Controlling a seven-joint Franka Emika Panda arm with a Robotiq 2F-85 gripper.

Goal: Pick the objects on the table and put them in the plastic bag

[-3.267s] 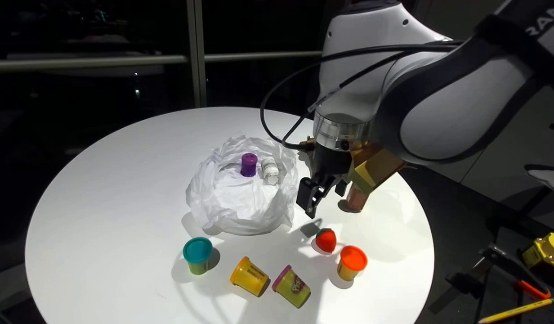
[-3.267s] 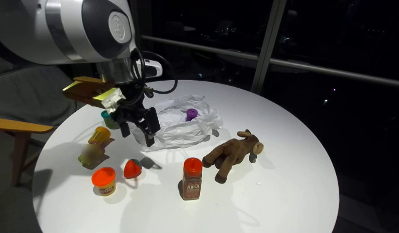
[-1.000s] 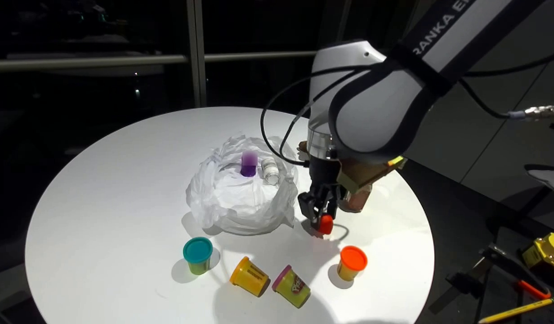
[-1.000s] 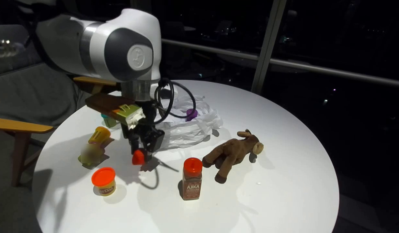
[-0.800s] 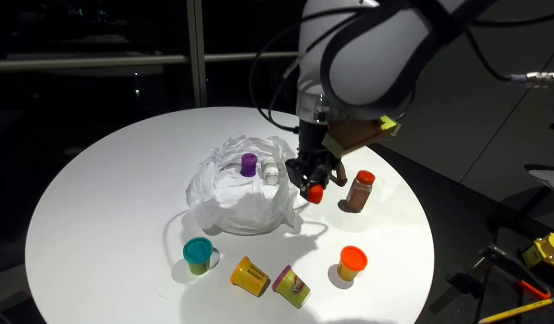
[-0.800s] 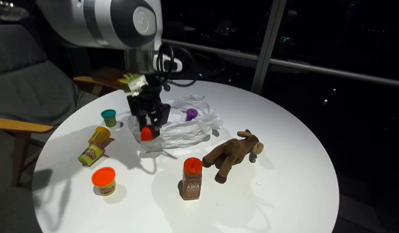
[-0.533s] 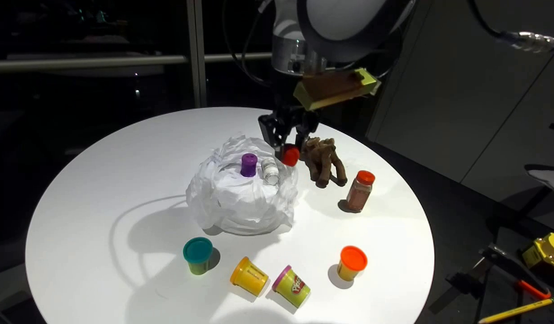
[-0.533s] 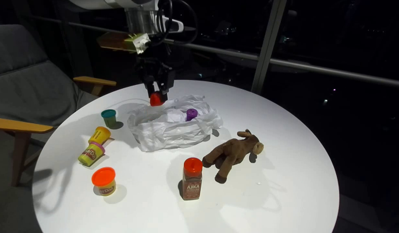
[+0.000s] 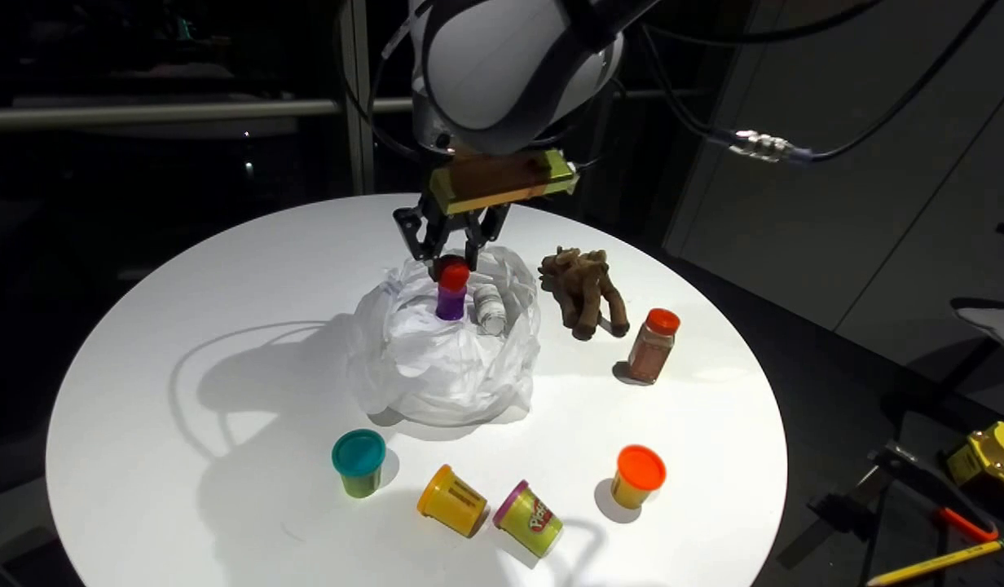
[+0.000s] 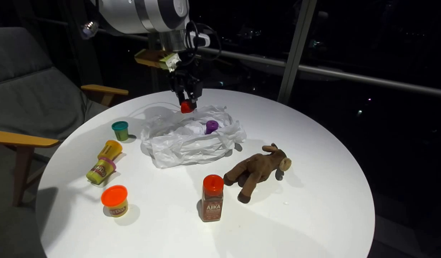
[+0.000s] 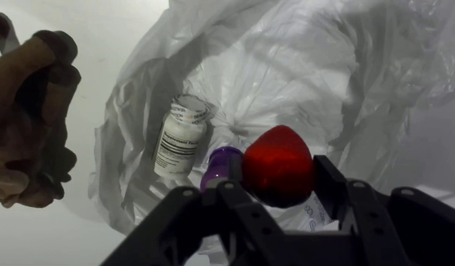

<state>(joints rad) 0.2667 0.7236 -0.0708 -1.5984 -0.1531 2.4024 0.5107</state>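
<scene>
The jaws of the gripper (image 11: 278,166) stand partway apart, clasped about a red toy (image 11: 277,159), one side of the toy against each of them. The toy hangs over the plastic bag (image 9: 461,395), which sits open on the round white table (image 9: 127,391).

In the wrist view, with 12 o'clock at the top, a purple cylinder (image 11: 219,164) shows at the toy's 9 o'clock, partly hidden by the gripper, and a white bottle (image 11: 179,142) between 9 and 10 o'clock; both are inside the bag, just beside each other.

Outside the bag, in an exterior view with the bag as hub: a brown plush animal (image 9: 585,293) between 2 and 3 o'clock; a red-lidded bottle (image 9: 651,350), upright, at 3 o'clock; an orange-lidded pot (image 9: 637,477), upright, at 4 o'clock; a purple-lidded pot (image 9: 530,522), on its side, at 5 o'clock; a yellow pot (image 9: 453,501), likewise on its side and just beside it, at 6 o'clock; a teal-lidded pot (image 9: 359,466), upright, at 7 o'clock.

Beyond the table, a pencil (image 9: 938,563) lies between 3 and 4 o'clock in an exterior view, and a gray chair (image 10: 23,93) stands at about 10 o'clock in an exterior view.
</scene>
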